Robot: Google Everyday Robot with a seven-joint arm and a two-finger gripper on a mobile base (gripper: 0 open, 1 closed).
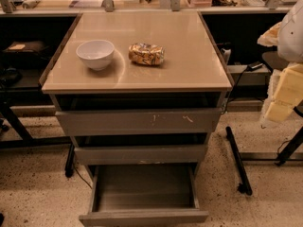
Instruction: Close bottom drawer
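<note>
The bottom drawer point(143, 217) of the beige-topped cabinet point(199, 74) stands pulled far out toward me. Its short plain grey front is at the lower edge of the view, and its shallow grey box point(144, 190) is empty. The middle drawer point(140, 154) and the scratched top drawer point(138, 122) sit above it, each out only a little. My gripper point(282, 94), pale yellow below a white arm, hangs at the right edge, higher than the cabinet top, well right of the drawers and touching nothing.
A white bowl point(95, 54) and a crinkled snack bag point(146, 54) sit on the cabinet top. A black bar point(237, 161) lies on the speckled floor right of the cabinet. Dark desk legs stand at left. A cluttered shelf runs behind.
</note>
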